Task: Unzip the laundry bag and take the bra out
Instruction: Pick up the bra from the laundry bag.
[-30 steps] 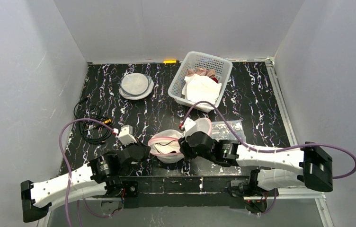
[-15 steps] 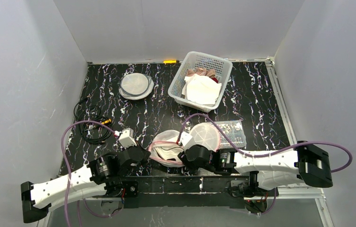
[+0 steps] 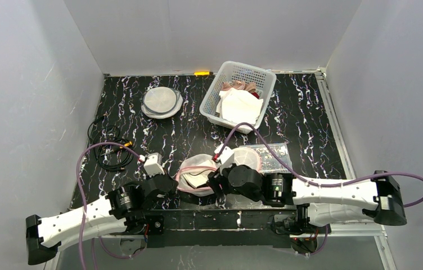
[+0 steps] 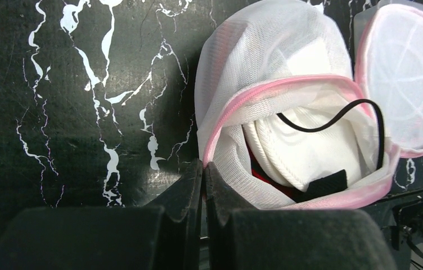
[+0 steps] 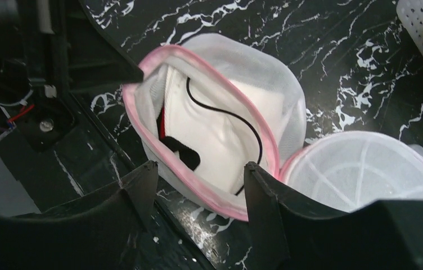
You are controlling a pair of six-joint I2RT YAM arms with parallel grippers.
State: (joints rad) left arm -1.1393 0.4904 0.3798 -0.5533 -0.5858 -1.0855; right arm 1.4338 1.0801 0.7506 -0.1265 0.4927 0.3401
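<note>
Right fingers [image 5: 257,191] apart — laundry bag [image 5: 268,93] agape

Laundry bag [image 3: 197,175] is lying open at the desk's [image 3: 305,112] near edge, its pink-rimmed round flap [image 3: 244,159] folding out to the right and the pale bra [image 3: 199,180] showing inside. Left gripper [image 3: 173,181] is sitting against the bag's left edge. Right gripper [image 3: 216,181] is sitting at its right side, jaws unreadable from here. White basket [image 3: 212,98] holding clothes is standing at the back, round mesh disc [image 3: 162,102] lying to its left, coiled cable [image 3: 108,147] far left, clear box [image 3: 274,157] just beside the flap.
</note>
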